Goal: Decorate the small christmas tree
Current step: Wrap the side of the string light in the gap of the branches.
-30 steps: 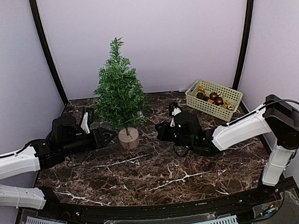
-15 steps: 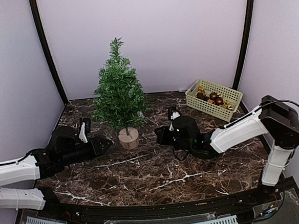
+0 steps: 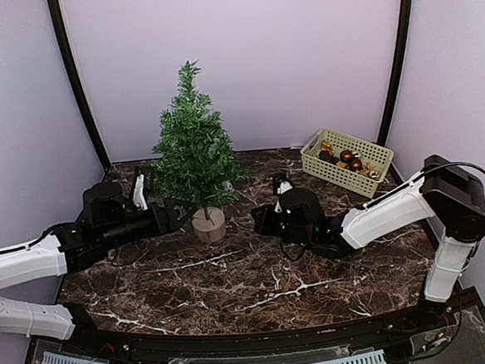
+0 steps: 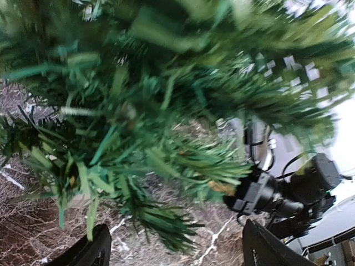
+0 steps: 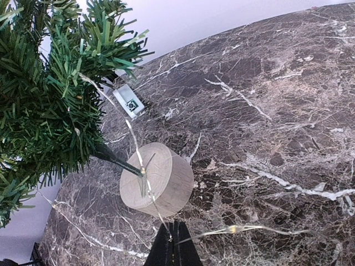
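Overhead, the tree point(image 3: 192, 152) is seen back left on the surface point(image 3: 232, 274). Left wrist: the left hand point(image 4: 175, 249), spread wide, could be snagged in branches point(image 4: 166, 138). Right wrist: the right hand point(image 5: 171, 238) is clamped on a wire point(image 5: 233, 228); the tree could be tugged over.

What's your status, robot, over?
Left gripper open, at small christmas tree lower branches. Right gripper shut on light wire beside stump. Nothing blocking.
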